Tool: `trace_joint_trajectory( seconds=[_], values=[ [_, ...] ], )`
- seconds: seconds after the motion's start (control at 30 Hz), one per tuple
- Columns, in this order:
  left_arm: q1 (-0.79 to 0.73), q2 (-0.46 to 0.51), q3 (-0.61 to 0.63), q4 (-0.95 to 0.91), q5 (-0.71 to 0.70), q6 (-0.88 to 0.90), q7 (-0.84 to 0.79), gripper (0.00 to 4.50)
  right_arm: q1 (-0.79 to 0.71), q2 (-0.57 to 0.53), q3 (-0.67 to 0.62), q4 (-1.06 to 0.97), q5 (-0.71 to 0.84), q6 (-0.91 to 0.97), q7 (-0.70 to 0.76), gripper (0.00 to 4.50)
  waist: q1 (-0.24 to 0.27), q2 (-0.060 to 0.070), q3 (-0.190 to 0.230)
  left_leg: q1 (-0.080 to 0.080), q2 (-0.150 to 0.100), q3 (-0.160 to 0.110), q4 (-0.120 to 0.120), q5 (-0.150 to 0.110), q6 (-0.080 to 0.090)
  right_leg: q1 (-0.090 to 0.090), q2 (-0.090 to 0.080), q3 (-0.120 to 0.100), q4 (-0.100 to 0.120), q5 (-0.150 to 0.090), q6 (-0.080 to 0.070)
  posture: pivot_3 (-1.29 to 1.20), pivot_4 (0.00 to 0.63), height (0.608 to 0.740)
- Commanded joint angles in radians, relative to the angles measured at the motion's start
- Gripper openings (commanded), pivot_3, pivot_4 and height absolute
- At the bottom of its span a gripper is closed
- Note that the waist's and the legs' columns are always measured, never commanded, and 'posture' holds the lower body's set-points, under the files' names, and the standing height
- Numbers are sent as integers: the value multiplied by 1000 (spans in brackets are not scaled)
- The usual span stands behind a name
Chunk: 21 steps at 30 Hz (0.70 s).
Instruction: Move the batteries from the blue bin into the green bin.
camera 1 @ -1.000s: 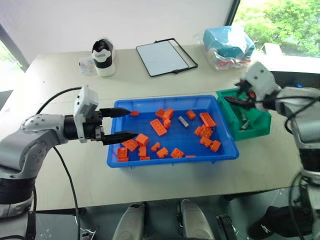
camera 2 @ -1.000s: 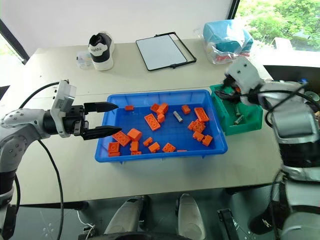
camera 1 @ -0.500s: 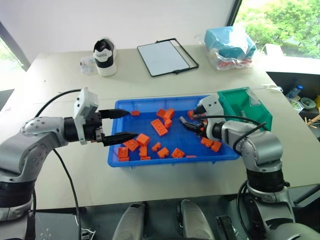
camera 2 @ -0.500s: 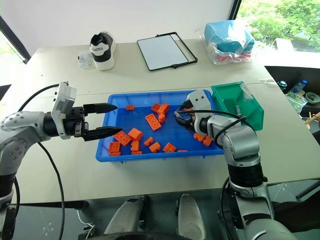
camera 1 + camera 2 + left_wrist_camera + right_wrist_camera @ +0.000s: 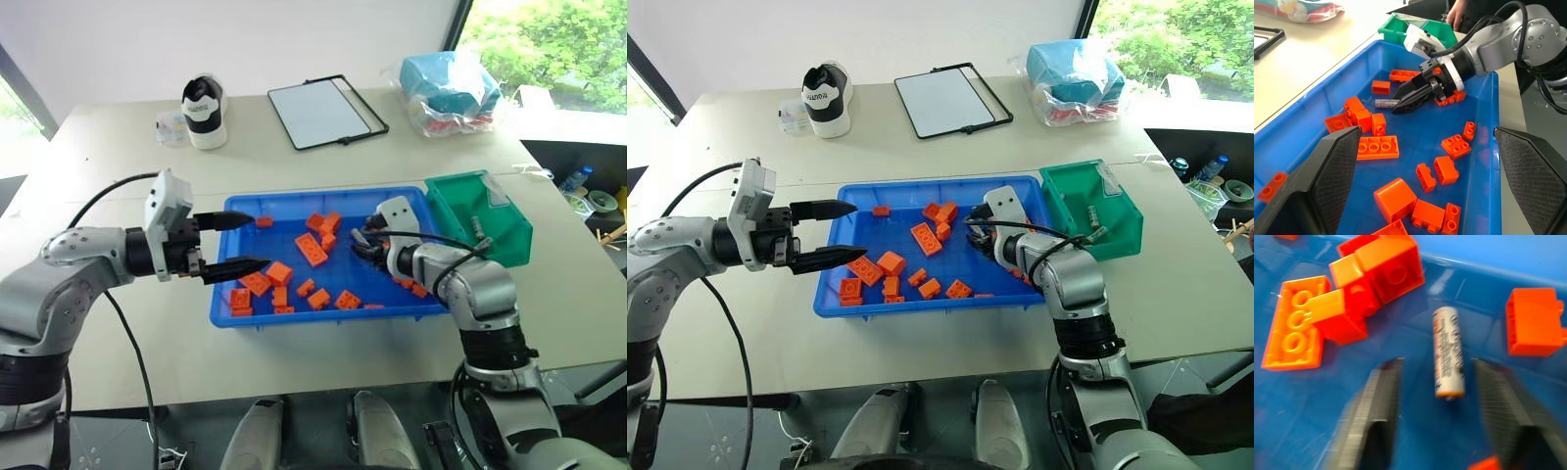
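Observation:
The blue bin (image 5: 245, 318) sits mid-table, scattered with orange bricks. One silvery battery (image 5: 1448, 351) lies flat on its floor, also seen as the battery (image 5: 1385, 103) in the left wrist view. My right gripper (image 5: 364, 242) is low inside the bin's right half, open, with its fingers (image 5: 1376, 401) on either side of the battery and not touching it. The green bin (image 5: 505, 245) stands against the blue bin's right end, with a grey battery (image 5: 1091, 213) in it. My left gripper (image 5: 260, 241) hovers open and empty over the bin's left end.
Orange bricks (image 5: 312, 250) lie close around the battery. At the back of the table are a shoe (image 5: 204, 111), a black-framed white board (image 5: 328, 111) and a bag of blue material (image 5: 449, 88). A person's hand (image 5: 1454, 17) shows beyond the green bin.
My right gripper has come from over the green bin, down and to the left into the blue bin, and now straddles the battery. The left gripper has stayed put.

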Motion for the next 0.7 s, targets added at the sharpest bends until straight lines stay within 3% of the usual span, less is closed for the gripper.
trace_joint_trajectory(
  seconds=[0.03,0.17,0.27,0.37,0.53,0.67,0.7],
  values=[
    [-20,1,21,-17,-8,-15,-2,4500,0,-5,3,-40,18,9,10,96,0,0,0,0,0,0,0,0,0,0,0,0,0,0,0,0,150,731],
    [-20,-3,16,-13,-2,-21,-4,4500,-9,-35,-35,-175,78,94,42,66,1,0,0,0,0,0,0,0,0,0,0,0,0,0,0,0,150,731],
    [-24,-10,10,-11,0,-24,-2,4500,-110,-82,-174,-320,173,245,69,66,3,1,0,0,0,0,0,0,0,0,0,0,0,0,0,0,150,731],
    [-15,-14,9,-9,5,-32,-11,4500,-196,-307,-290,-305,166,265,107,66,11,2,2,-1,-1,0,2,0,0,0,-1,0,0,0,0,0,150,731],
    [-15,-17,2,5,14,-48,-23,4500,-118,-479,-297,-222,126,198,111,66,8,-5,-3,-2,1,0,3,-3,3,3,-1,-3,-3,-1,0,0,150,731],
    [-29,-25,-9,16,21,-56,-24,4500,-39,-479,-306,-206,94,161,61,66,1,0,0,-2,1,3,4,-3,3,2,-2,0,-2,-2,-2,0,150,731],
    [-33,-27,-12,18,23,-57,-25,4500,-26,-464,-309,-200,90,151,49,566,1,0,0,-2,0,3,5,-3,3,2,-1,1,-2,-2,-1,0,150,731]
  ],
)
